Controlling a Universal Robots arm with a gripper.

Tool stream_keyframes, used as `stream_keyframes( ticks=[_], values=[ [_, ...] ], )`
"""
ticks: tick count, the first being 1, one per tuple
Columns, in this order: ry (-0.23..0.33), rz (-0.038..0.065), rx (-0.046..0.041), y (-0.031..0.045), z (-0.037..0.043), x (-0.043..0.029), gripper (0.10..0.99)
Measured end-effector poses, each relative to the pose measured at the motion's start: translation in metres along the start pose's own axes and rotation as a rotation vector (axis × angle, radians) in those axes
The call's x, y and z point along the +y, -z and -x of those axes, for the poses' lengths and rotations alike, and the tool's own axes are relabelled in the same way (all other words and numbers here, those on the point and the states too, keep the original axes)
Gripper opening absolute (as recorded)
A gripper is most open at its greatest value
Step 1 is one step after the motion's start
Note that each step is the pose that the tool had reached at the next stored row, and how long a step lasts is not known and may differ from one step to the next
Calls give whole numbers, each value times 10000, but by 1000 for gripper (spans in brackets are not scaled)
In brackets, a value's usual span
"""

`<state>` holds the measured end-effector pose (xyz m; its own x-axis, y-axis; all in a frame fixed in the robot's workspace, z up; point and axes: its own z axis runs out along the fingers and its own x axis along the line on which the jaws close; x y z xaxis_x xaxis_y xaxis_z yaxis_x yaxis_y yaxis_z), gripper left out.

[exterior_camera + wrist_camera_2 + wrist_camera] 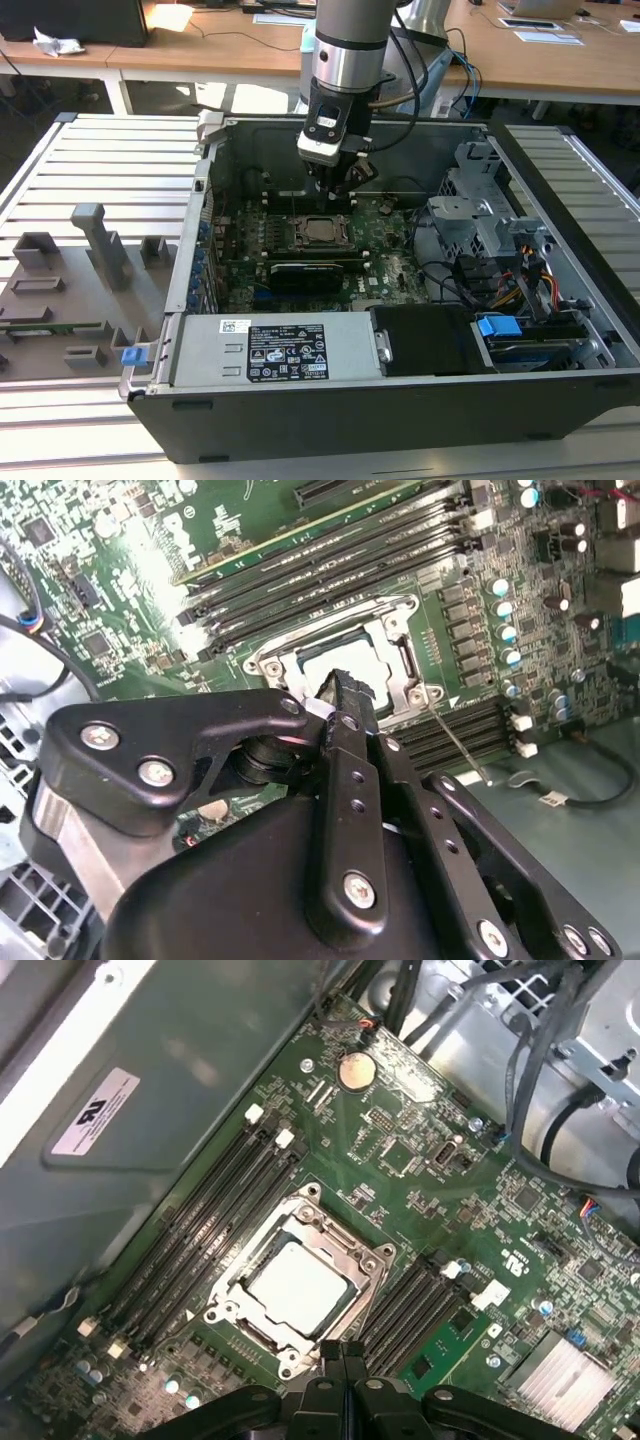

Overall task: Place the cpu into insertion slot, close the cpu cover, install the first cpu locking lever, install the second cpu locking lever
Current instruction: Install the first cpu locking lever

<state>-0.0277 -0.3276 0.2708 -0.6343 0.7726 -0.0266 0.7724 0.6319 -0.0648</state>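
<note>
The cpu (pixel 298 1285), a pale silver square, sits in the insertion slot on the green motherboard; the slot itself is hidden under it. The cpu cover (pixel 352 1252), a metal frame, lies flat around the chip. My gripper (pixel 345 1352) hangs just above one edge of the socket, with its black fingers pressed together and nothing between them. In the exterior view the gripper (pixel 335 190) stands over the cpu (pixel 322 231) inside the open case. In the second wrist view the fingers (pixel 345 695) overlap the cpu (pixel 345 665), and a thin metal lever (pixel 455 745) runs out from the cover's corner.
Black memory slots (pixel 205 1225) flank the socket on both sides. A long black card (pixel 315 272) lies across the board nearer the power supply (pixel 270 350). Drive cages and cables (pixel 480 230) fill the exterior view's right. The case walls (pixel 195 250) box in the board.
</note>
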Motion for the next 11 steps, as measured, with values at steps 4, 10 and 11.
stream_keyframes(
  ticks=[4, 10, 11],
  values=[
    [540, 15, -35, 0, 0, 0, 106],
    [1398, 38, -91, 0, 0, 0, 106],
    [1498, 40, -97, 0, 0, 0, 106]
  ],
)
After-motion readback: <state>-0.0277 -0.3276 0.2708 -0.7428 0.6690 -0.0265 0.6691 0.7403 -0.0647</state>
